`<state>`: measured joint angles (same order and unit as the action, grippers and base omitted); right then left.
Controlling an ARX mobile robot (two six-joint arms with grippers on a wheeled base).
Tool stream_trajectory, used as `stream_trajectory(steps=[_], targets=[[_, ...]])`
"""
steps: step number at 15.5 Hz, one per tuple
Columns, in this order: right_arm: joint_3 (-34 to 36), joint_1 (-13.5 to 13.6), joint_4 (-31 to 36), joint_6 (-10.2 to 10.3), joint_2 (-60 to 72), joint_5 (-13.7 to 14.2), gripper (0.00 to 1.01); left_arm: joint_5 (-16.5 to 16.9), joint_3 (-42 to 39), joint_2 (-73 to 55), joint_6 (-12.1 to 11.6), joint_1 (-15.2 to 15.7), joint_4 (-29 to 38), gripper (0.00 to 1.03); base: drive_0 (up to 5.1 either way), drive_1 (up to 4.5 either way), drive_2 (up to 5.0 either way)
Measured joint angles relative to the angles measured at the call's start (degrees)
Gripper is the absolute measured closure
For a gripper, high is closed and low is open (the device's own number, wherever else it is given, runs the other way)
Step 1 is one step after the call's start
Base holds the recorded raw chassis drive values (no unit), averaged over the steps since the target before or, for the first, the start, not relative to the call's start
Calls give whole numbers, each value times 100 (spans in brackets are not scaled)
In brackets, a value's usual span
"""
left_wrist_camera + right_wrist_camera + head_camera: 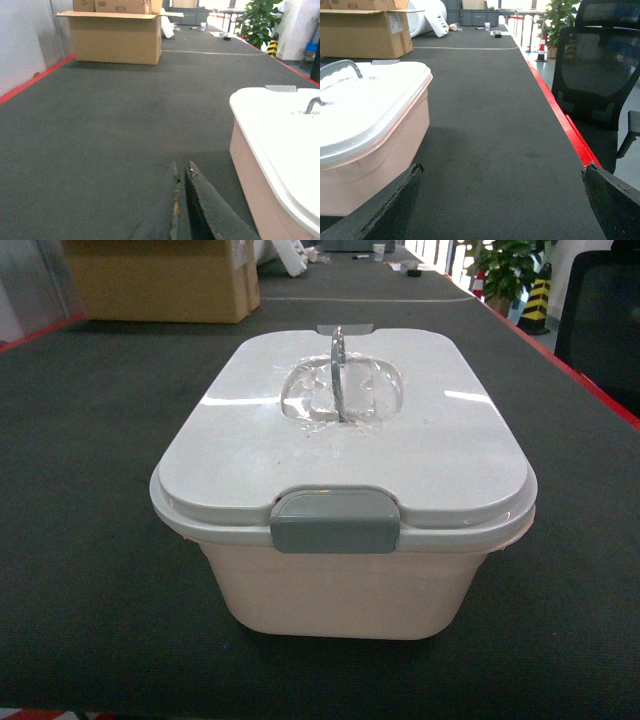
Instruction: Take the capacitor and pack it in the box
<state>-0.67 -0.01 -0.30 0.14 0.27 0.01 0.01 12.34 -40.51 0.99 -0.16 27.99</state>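
Note:
The box (340,590) is a pinkish-cream tub in the middle of the dark mat. Its white lid (350,455) is on, the grey clasp (333,520) faces me, and the handle (338,375) stands upright. The capacitor is out of view. Neither gripper shows in the head view. My left gripper (182,167) is shut with nothing between its fingers, low over the mat just left of the box (255,185). My right gripper (502,170) is open wide and empty, just right of the box (375,155), with its left finger (395,200) close to the tub's wall.
A brown cardboard carton (165,280) stands at the far left of the mat. Red edges run along the right side (560,120) and the left side (35,80). A black mesh chair (597,75) stands beyond the right edge. A potted plant (260,20) is far back.

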Motion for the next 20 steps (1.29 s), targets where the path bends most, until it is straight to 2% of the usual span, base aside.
stream_trajectory(steps=[12,15,16,20], targets=[[0,0,-2,0,0,0,3,0,-612,826,-7,0,-236,101,0,0,0],[0,0,0,2,0,0,3,-4,-1158,2072,-7,0,-789,101,0,0,0],[0,0,0,0,0,2,3,-2,-1161,2570,-7,0,-1311,101,0,0,0],[0,0,0,0,0,2,3,-2,-1161,2903,-7,0,-1650,101,0,0,0]])
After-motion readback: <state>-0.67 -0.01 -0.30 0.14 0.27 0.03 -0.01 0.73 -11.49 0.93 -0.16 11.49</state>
